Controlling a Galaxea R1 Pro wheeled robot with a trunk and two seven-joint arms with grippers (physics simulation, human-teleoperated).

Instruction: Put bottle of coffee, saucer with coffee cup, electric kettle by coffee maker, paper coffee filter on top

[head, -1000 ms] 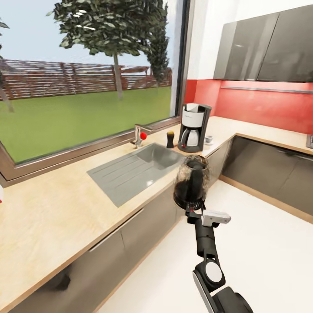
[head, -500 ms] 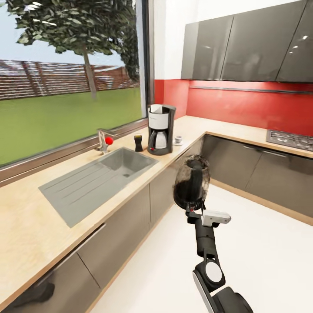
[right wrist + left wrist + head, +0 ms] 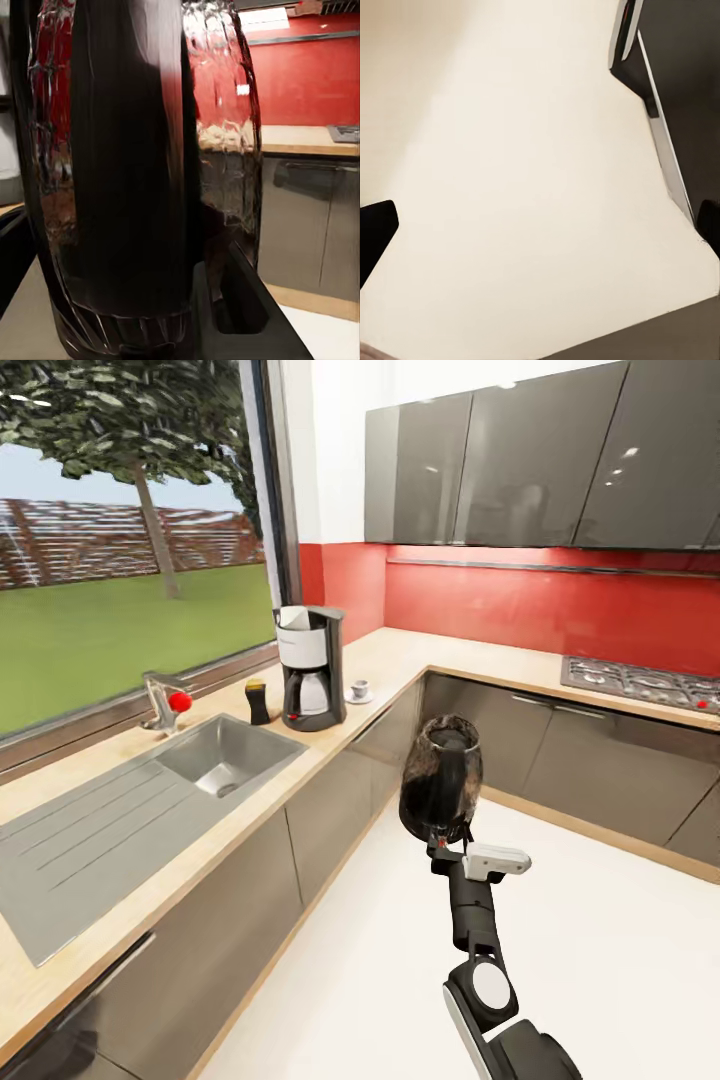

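The kitchen countertop (image 3: 120, 880) is the largest thing, one long light wood worktop running under a wide window (image 3: 120, 550) and turning a corner along a red wall (image 3: 520, 600), with grey cabinets below, four dark wall cupboards (image 3: 520, 460) above and a pale floor (image 3: 400, 980). One grey sink (image 3: 130, 810) with a drainer is set into it, with one tap (image 3: 160, 700) bearing a red knob behind it, and one gas hob (image 3: 640, 685) sits on the far run. Beyond the sink stands the one coffee maker (image 3: 308, 668), with the bottle of coffee (image 3: 259, 702) just beside it on the sink side and the saucer (image 3: 359, 696) just beside it on the other, the coffee cup (image 3: 359, 688) standing on the saucer. The one electric kettle (image 3: 441, 778) is out over the floor, well apart from the worktop, upright between the fingers of the right gripper (image 3: 447, 845) at the end of the raised right arm; in the right wrist view the kettle (image 3: 142, 180) looms dark and glassy right in front of the camera. Those fingers are holding the kettle. The left gripper (image 3: 540, 247) hangs over the floor with its fingertips (image 3: 375, 232) spread wide apart, holding nothing.
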